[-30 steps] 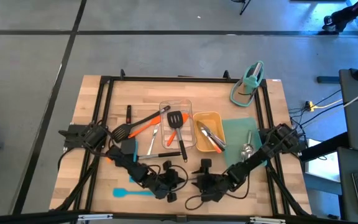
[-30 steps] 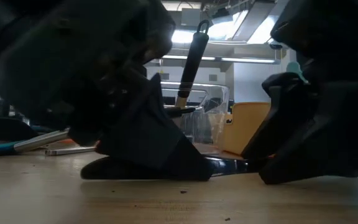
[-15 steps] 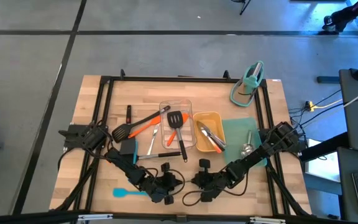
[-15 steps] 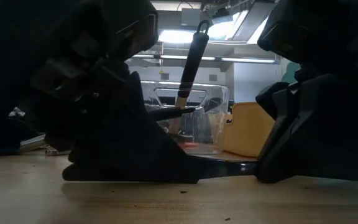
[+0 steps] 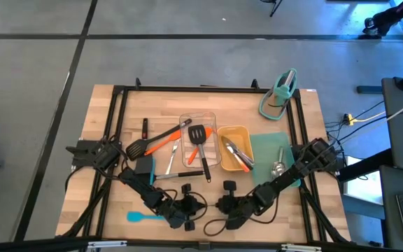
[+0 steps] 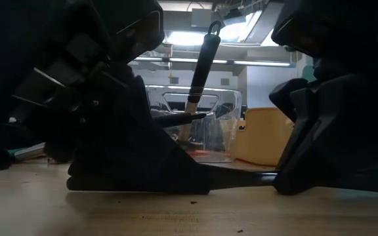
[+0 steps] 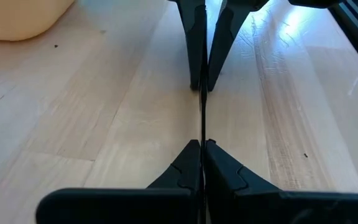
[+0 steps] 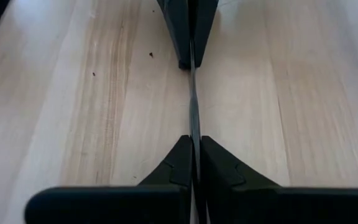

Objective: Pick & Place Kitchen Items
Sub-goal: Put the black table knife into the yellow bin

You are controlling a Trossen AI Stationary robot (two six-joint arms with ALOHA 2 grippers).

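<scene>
Wood-grain table [image 7: 104, 112] under both grippers — left gripper [image 7: 202, 144] and right gripper [image 8: 193, 140] clamped on one thin, flat black strip [image 8: 193, 93].

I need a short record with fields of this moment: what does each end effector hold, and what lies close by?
left end effector: shut on thin dark utensil, at the table's near edge
right end effector: shut on the same utensil's other end, facing the left one
utensil lifted: cannot tell
blue spatula: flat on the table beside the left arm
yellow tray: holds utensils, untouched
</scene>
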